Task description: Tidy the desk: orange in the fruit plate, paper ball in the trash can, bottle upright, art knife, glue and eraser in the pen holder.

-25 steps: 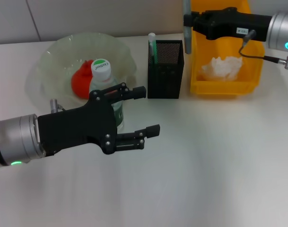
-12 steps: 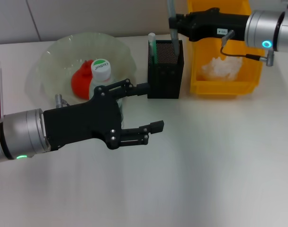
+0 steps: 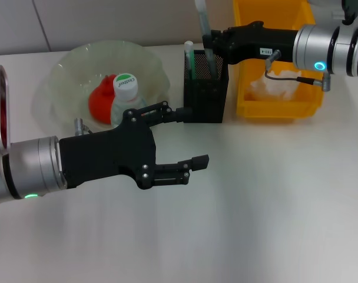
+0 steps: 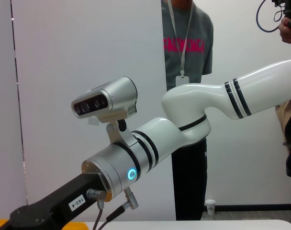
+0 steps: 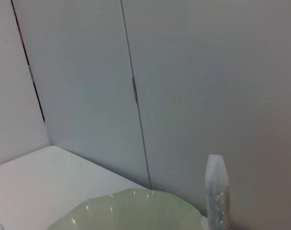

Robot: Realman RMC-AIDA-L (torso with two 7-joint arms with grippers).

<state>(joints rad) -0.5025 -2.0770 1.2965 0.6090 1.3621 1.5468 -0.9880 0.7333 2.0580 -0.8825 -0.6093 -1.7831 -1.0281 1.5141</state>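
While the right gripper (image 3: 209, 44) hangs over the pen holder (image 3: 206, 88), closed around a slim grey-green stick (image 3: 203, 26) whose lower end dips into the cup, we list the pen holder as a tall square black mesh cup standing between the fruit plate (image 3: 67, 71) and the trash can (image 3: 297, 100), with a white-and-green pen-like item (image 3: 189, 59) upright in its left corner. We record the fruit plate as pale green glass with a scalloped rim, holding the red-orange orange (image 3: 100, 101). The bottle (image 3: 127, 97), clear with a white-and-green cap, stands upright at the plate's front edge. The yellow trash can holds the white paper ball (image 3: 267, 87). The left gripper (image 3: 188, 137) hovers high in front of the bottle, fingers spread wide, holding nothing.
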